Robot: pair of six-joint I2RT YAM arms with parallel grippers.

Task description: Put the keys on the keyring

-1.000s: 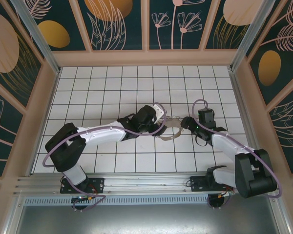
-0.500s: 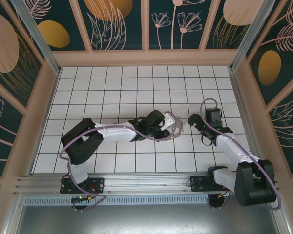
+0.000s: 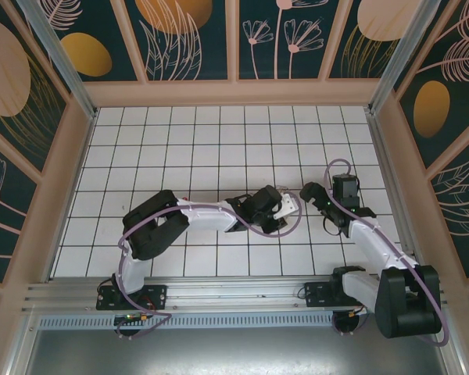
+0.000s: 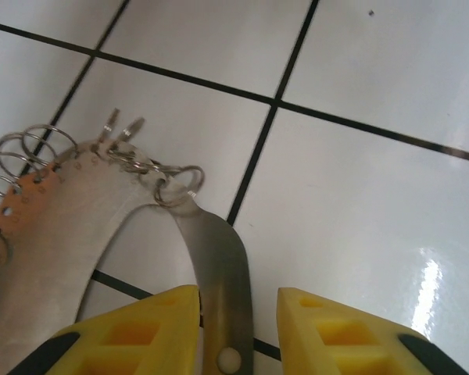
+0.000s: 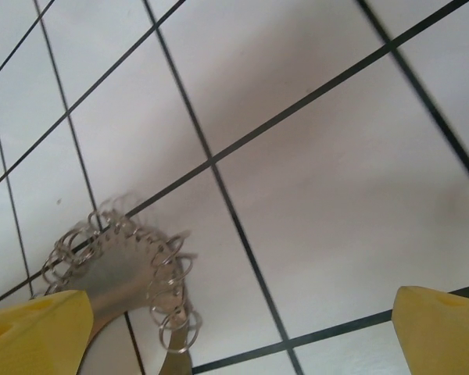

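From above, two grippers sit mid-floor (image 3: 180, 141), the left gripper (image 3: 284, 211) at eight o'clock of the right gripper (image 3: 309, 191). The left wrist adds one keyring (image 4: 219, 258) band between narrow fingers (image 4: 133, 340), not yet clamped. The right wrist shows wide-spread fingers (image 5: 442, 328), with the keyring (image 5: 113, 273) at seven o'clock, fringed with small rings (image 5: 172, 269).

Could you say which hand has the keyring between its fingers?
The left hand: the flat grey metal keyring runs between its yellow fingers; the right hand is wide open.
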